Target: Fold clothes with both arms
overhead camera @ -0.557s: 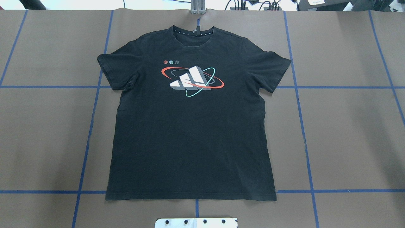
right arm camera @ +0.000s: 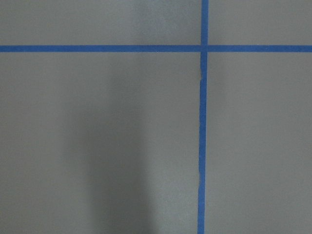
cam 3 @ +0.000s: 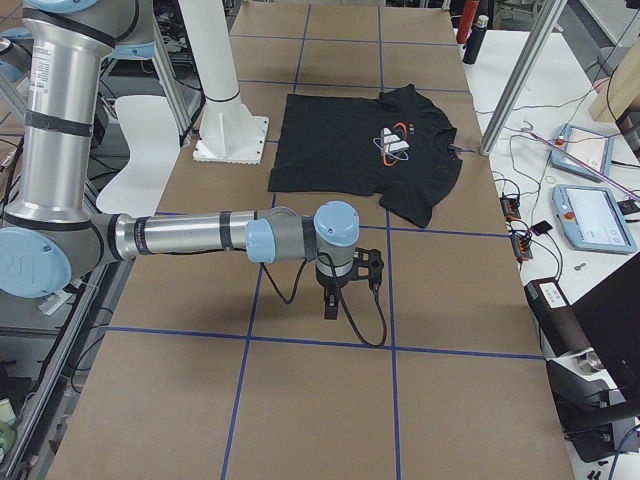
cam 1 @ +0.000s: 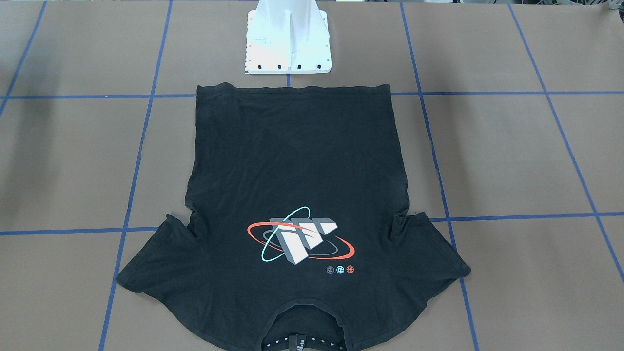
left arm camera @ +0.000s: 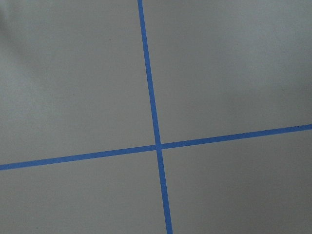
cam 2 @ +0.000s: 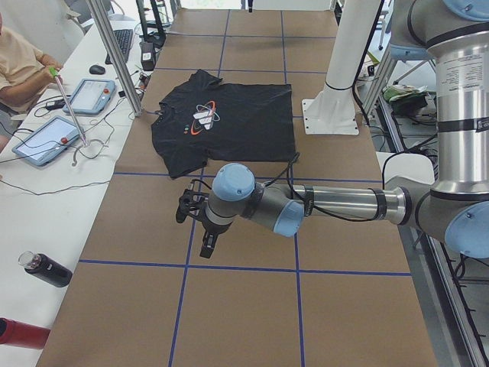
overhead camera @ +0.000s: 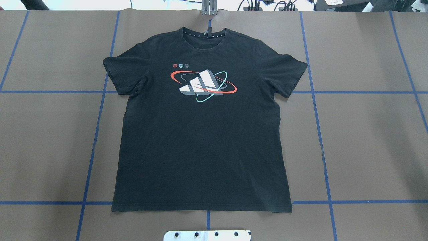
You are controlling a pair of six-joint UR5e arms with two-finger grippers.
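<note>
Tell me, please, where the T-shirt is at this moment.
In the overhead view the T-shirt lies flat, print up, at the middle of the table, its hem just beyond the white base and its collar toward the far edge.

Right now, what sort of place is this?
Probably a robotics lab: a jointed robot arm over a table gridded with blue tape, control tablets alongside, and a T-shirt laid flat.
</note>
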